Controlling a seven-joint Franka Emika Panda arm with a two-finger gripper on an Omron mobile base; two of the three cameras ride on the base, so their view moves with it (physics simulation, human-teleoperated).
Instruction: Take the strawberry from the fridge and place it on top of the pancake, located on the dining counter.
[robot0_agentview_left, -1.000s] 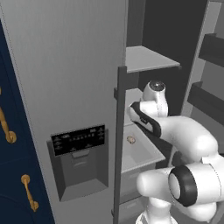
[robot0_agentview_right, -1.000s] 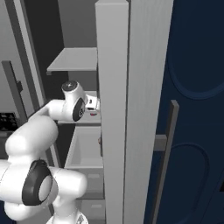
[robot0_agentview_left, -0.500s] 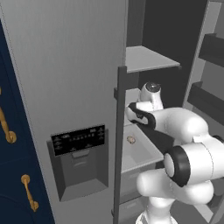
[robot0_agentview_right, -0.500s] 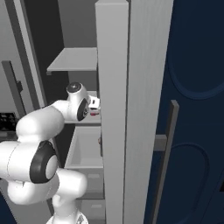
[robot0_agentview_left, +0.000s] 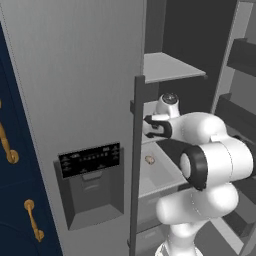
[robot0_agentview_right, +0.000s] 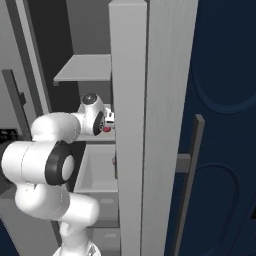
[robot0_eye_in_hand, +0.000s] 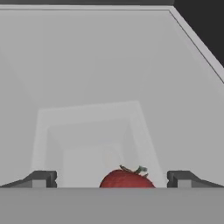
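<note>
The fridge (robot0_agentview_left: 75, 75) has its right door (robot0_agentview_right: 130, 100) swung open, and my arm reaches inside. The strawberry (robot0_eye_in_hand: 127, 179), red with a green stem, lies on the pale floor of a shelf. It sits low between my fingertips (robot0_eye_in_hand: 41, 178), apart from both. From the left it is hidden; the tiny tan lump (robot0_agentview_left: 149, 159) on the white bin top, just below my gripper (robot0_agentview_left: 150, 131), is another thing. My gripper (robot0_eye_in_hand: 112, 178) is open and holds nothing. The pancake and the dining counter are out of view.
A grey shelf (robot0_agentview_left: 170, 67) juts out just above my hand. The closed door's dark handle bar (robot0_agentview_left: 137, 165) stands right beside my wrist. Door racks (robot0_agentview_left: 242, 60) line the open door on the right. Navy cabinets with gold handles (robot0_agentview_left: 32, 225) flank the fridge.
My elbow has risen, and the hand has shifted slightly left and down over the strawberry. The jaws have stayed open.
</note>
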